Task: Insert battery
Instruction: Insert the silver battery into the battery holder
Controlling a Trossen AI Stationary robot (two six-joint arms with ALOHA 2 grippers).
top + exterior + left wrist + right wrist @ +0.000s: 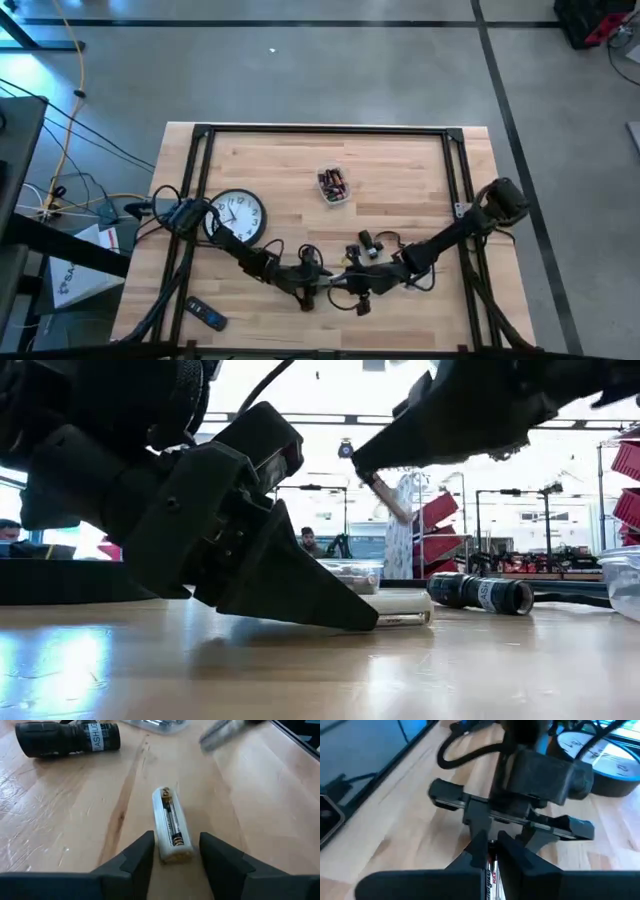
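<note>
left tool (175, 862) open around battery holder (171, 825), right tool (491, 851) pinching battery (493, 870)

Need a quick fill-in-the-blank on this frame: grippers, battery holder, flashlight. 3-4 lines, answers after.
1. The left gripper is ____, its fingers on either side of the battery holder on the table.
2. The right gripper is shut on a ____.
3. The black flashlight lies on its ____ beyond the holder.
4. The round white object near the left arm's base is a ____.

Missing words: open; battery; side; clock
</note>
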